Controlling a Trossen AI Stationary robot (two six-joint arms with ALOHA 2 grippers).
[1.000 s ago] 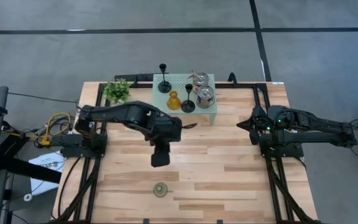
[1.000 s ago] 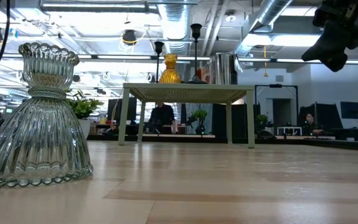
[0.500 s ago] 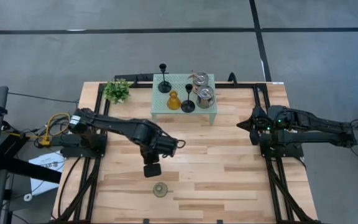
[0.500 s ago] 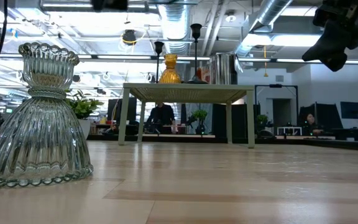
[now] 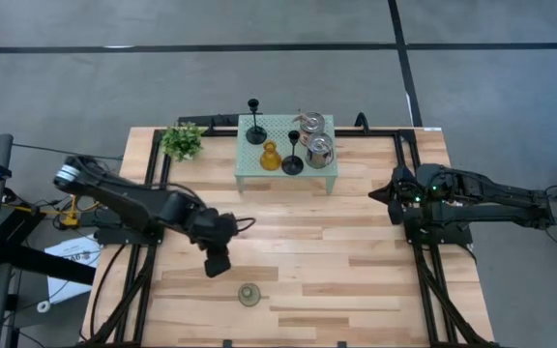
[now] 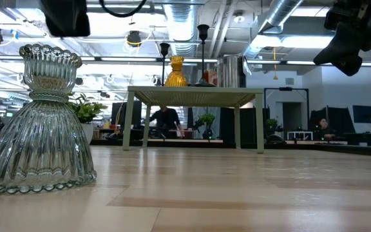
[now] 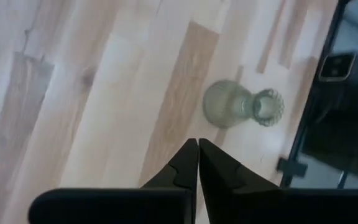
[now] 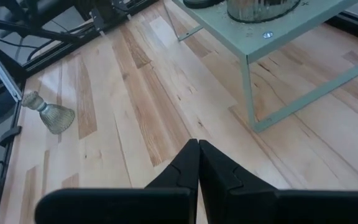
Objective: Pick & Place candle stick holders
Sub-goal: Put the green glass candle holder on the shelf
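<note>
Leftmost on the table, the small potted plant [image 5: 183,141] stands at the far left corner of the wooden table [image 5: 356,261]. Just right of it, the left arm reaches in from the left edge, and the left gripper [image 5: 218,263] hangs above the boards a little left of the table's middle, its two fingers pressed together and holding nothing, as the left wrist view shows [image 7: 197,163]. Just near and right of that gripper, close to the table's near edge, the pale green glass holder [image 5: 249,295] stands upright on the wood by itself; it fills the left of the low view [image 6: 38,122] and also shows in the left wrist view [image 7: 240,106] and the right wrist view [image 8: 47,113].

Farther right, against the far edge, sits a small pale green stand [image 5: 329,174] on legs. On its top are the other candle stick holders: a slim black stemmed one [image 5: 256,126] at its far left, the amber glass one [image 5: 270,157] nearer, a second black stemmed one [image 5: 292,155] just right of the amber, and two silvery jar-like ones [image 5: 310,124] [image 5: 319,150] on the right side.

At the right edge the right arm waits, drawn back, its right gripper [image 5: 389,193] above the table's right side, fingers closed on nothing [image 8: 197,163].
</note>
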